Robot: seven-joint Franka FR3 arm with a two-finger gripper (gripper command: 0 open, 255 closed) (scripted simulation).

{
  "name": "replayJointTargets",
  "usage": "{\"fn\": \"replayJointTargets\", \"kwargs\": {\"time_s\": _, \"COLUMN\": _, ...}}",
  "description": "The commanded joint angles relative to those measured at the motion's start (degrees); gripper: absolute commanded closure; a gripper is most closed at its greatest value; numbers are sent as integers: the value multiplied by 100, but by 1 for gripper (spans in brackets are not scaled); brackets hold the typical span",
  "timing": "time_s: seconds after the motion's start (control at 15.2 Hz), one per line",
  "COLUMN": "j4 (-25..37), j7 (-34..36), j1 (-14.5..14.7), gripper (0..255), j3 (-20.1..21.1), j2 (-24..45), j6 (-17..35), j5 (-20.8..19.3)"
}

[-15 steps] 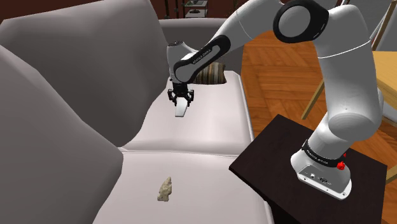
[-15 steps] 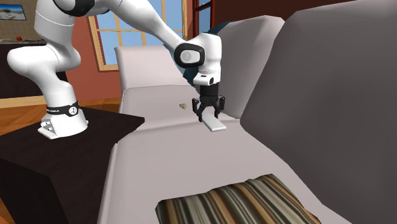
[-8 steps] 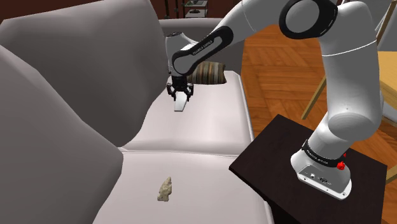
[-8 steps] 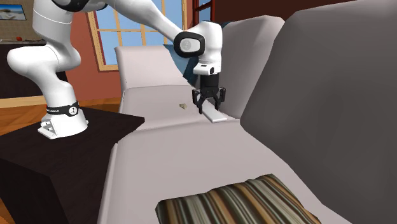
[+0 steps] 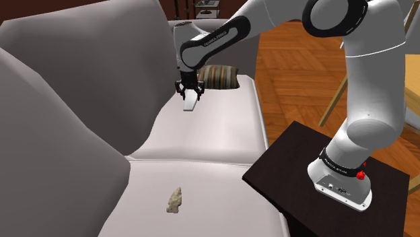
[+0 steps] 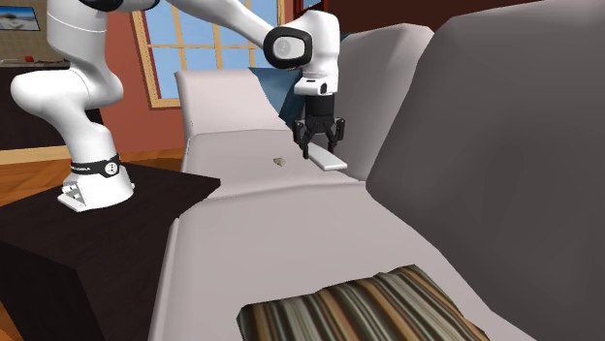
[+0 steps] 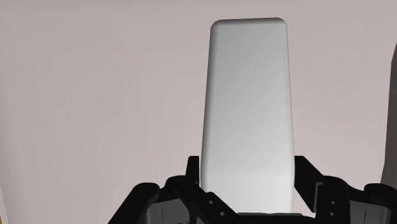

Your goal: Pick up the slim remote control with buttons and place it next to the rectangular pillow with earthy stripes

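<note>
Black fingers of the gripper (image 7: 248, 181) are clasping the near end of the remote control (image 7: 248, 108), one finger pressing on each long edge, so the hand is closed around it. The remote is showing as a plain white, slim slab with rounded corners, and no buttons are appearing on the face turned toward the wrist camera. It is sticking out from the fingers and hanging over the pale sofa seat (image 5: 208, 138), close to the grey backrest (image 5: 128, 54); whether its far tip is touching the cushion cannot be told.

In the shoulder view the white arm is reaching up and to the left from its dark stand (image 5: 296, 151), and the gripper is pointing downward just beside the striped pillow (image 5: 220, 76), which is lying at the far end of the seat in brown, tan and dark bands. The remote is sitting near the pillow's left side in that view, apart from it. A small beige lump (image 5: 175, 200) is resting on the nearer seat cushion, well apart from the gripper. Wooden flooring (image 5: 296, 74) is stretching beyond the sofa.
</note>
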Motion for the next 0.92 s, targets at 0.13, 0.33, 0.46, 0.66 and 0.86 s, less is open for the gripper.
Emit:
{"fn": "replayJointTargets", "kwargs": {"time_s": 0.13, "j4": 71, "j7": -26, "j1": -12, "gripper": 255, "j3": 22, "j2": -105, "j6": -172, "j5": 39}}
{"fn": "replayJointTargets", "kwargs": {"time_s": 0.33, "j4": -40, "j7": -388, "j1": -299, "gripper": 255, "j3": -50, "j2": -189, "j6": -127, "j5": 96}}
{"fn": "replayJointTargets", "kwargs": {"time_s": 0.46, "j4": -77, "j7": -631, "j1": -484, "gripper": 255, "j3": -101, "j2": -221, "j6": -111, "j5": 129}}
{"fn": "replayJointTargets", "kwargs": {"time_s": 0.66, "j4": -78, "j7": -995, "j1": -752, "gripper": 255, "j3": -184, "j2": -234, "j6": -108, "j5": 174}}
{"fn": "replayJointTargets", "kwargs": {"time_s": 0.86, "j4": -13, "j7": -1356, "j1": -1011, "gripper": 255, "j3": -268, "j2": -205, "j6": -129, "j5": 211}}
